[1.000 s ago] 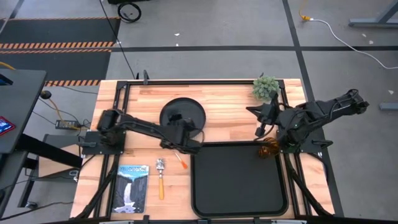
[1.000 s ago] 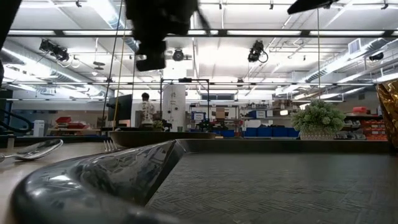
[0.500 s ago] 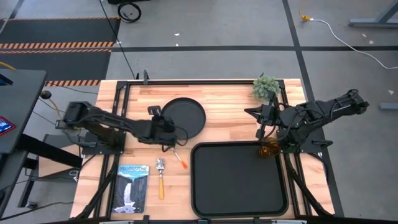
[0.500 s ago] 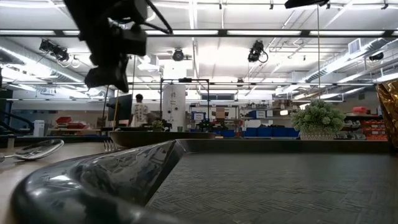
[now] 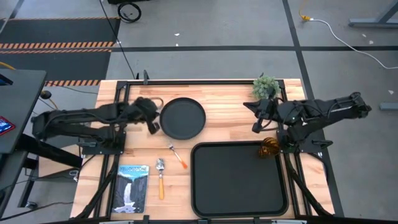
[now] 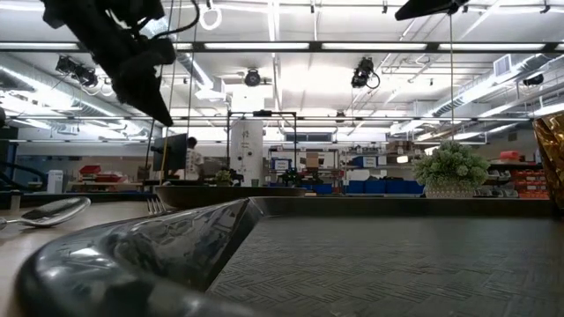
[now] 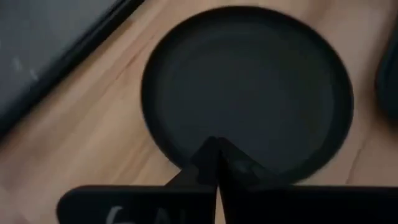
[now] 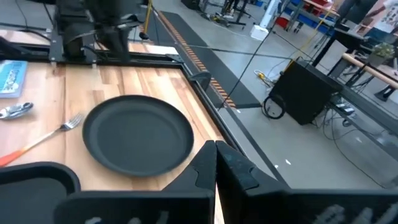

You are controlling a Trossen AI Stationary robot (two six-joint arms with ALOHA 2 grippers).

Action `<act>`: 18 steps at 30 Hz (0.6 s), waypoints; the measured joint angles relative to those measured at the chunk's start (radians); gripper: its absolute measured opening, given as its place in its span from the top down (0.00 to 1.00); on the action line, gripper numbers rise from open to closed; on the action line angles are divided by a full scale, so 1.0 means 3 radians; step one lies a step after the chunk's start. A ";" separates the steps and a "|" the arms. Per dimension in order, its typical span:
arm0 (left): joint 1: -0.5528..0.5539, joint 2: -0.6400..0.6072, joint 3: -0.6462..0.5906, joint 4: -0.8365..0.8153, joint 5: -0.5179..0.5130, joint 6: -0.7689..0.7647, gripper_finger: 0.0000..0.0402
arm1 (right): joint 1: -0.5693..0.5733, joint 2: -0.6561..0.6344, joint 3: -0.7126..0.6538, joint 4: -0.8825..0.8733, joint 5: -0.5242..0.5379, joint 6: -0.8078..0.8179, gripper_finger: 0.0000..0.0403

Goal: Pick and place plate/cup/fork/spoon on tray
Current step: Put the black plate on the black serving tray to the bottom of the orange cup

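Observation:
The round black plate [image 5: 182,118] lies flat on the wooden table, far of the big black tray [image 5: 239,180]. The amber cup [image 5: 269,147] stands at the tray's far right corner and also shows in the low view [image 6: 553,158]. The orange-handled fork [image 5: 177,155] and the spoon [image 5: 160,177] lie on the table left of the tray. My left gripper [image 5: 152,124] is shut and empty, raised above the table just left of the plate [image 7: 249,87]. My right gripper [image 5: 256,126] is shut and empty, above the table far of the cup.
A booklet [image 5: 132,186] lies at the near left, beside the spoon. A small potted plant [image 5: 265,87] stands at the far edge near my right arm. Bare wood shows between the plate and the plant.
My left gripper has drawn back from above the fork, near the tray's far left corner, toward the table's left edge. It now hangs left of the plate. The plate, fork, spoon and cup have stayed in place.

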 joint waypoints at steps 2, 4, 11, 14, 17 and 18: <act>0.0211 -0.0009 -0.0021 -0.0020 0.0071 -0.0352 0.99 | -0.0059 0.0044 0.0000 0.0083 -0.0146 -0.0048 0.98; 0.0364 0.0045 -0.0021 -0.0017 0.0074 -0.0740 0.99 | -0.0106 0.0104 0.0000 0.0175 -0.0316 -0.0120 0.98; 0.0954 0.0641 -0.0021 0.0152 0.0574 -0.1123 0.98 | -0.0158 0.0322 0.0000 0.0395 -0.0708 -0.0232 0.98; 0.1228 0.0939 -0.0020 0.0345 0.0981 -0.1133 0.96 | -0.0157 0.0410 -0.0001 0.0390 -0.0774 -0.0227 0.98; 0.1429 0.1150 -0.0020 0.0410 0.1229 -0.1104 0.91 | -0.0157 0.0480 -0.0001 0.0377 -0.0790 -0.0221 0.98; 0.1475 0.1200 -0.0020 0.0423 0.1293 -0.1079 0.88 | -0.0157 0.0505 -0.0001 0.0379 -0.0790 -0.0221 0.98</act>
